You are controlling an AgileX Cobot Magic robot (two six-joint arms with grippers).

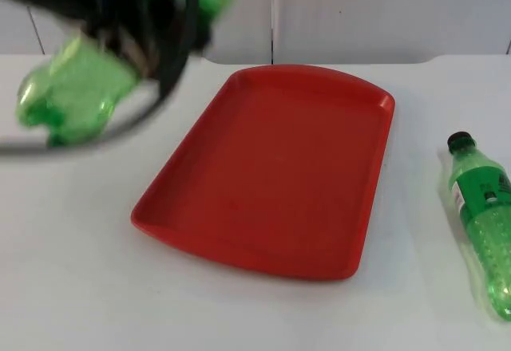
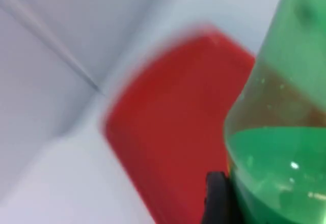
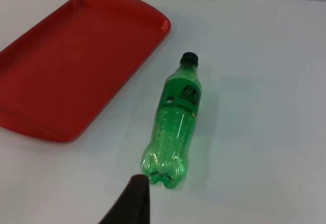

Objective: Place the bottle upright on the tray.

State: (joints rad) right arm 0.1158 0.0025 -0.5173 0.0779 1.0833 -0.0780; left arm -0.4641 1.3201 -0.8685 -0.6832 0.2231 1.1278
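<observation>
1. Found left gripper (image 1: 136,44) clamped around the held bottle (image 1: 72,96), up off the table (image 1: 80,271), left of the tray (image 1: 271,175) and tilted, base end toward the table's left edge.
2. Confirmed from left wrist view: green bottle wall pressed against the black fingertip, red tray beyond it.
3. Logged tray bare inside; no bottle standing on it yet.
4. Located right gripper (image 3: 133,203) over the table right of the tray, near the base of a second bottle (image 1: 487,223) lying on its side, cap toward the far wall. Judged that arm waiting. Gripper open.
5. Risks judged:
   - Smooth round plastic, so possible slip or rotation in the grip during the swing over the tray.
   - Release while tilted: likely topple and roll off the shallow rim.
   - Low approach: possible knock of the base against the tray's raised edge, shoving the tray.
   - Placement near the rim: base half on the slope, unstable.
</observation>
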